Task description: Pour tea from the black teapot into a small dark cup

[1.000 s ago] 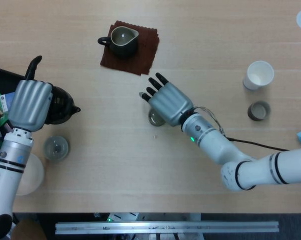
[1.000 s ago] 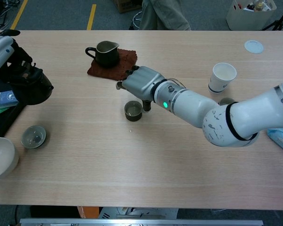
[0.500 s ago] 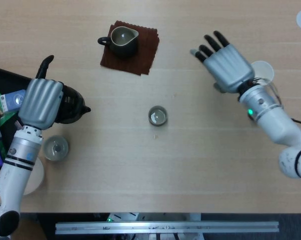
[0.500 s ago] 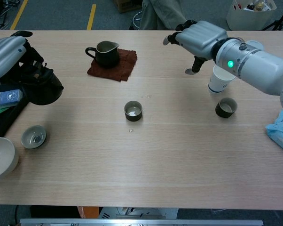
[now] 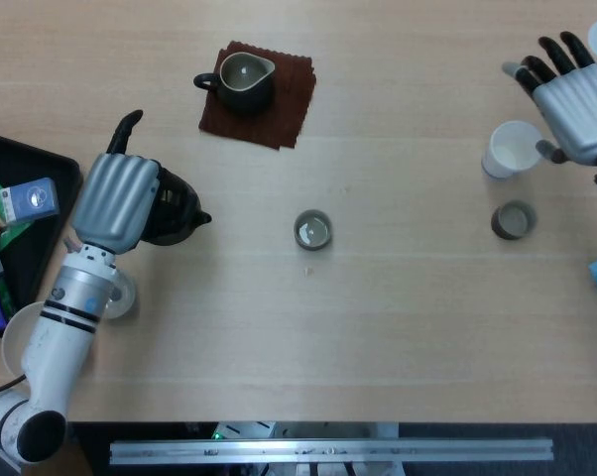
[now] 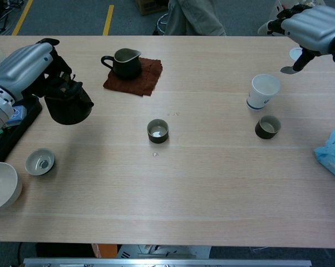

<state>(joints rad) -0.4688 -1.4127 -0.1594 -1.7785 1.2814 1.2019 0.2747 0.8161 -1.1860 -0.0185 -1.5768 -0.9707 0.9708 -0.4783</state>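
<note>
The table [image 5: 398, 337] carries every item listed below.

Left hand [image 5: 118, 203]: fingers wrapped together around the handle side of the black teapot [image 6: 68, 103]. The teapot is held above the table surface near the left edge, spout [image 5: 201, 217] directed toward the table centre. A black tray [image 5: 26, 164] lies just to the left of this hand.

Right hand [image 6: 315, 28]: fingers spread apart, nothing held and nothing touched. It hangs over the far right corner of the table, above and beyond the white paper cup [image 6: 264, 92].

Brown cloth [image 5: 262, 95]: lies at the far side of the table. A dark pitcher [image 5: 241, 80] stands upright on it.

Small dark cup [image 6: 157, 130]: stands alone at the table centre, well apart from both hands. Its interior shows pale.

Second dark cup [image 6: 267, 127]: stands just beside the white paper cup, on the near side of it.

A pale bowl [image 6: 1, 186] and a small grey-green cup [image 6: 40, 161] sit at the near left.

Changes against the frame half a second earlier:
- The left hand and teapot have shifted right, toward the centre cup, and now stand clear of the tray.
- The right hand has drawn back further to the right and away from the paper cup, with its fingers still spread.
- The centre cup, the second dark cup, the paper cup and the pitcher have not moved.
</note>
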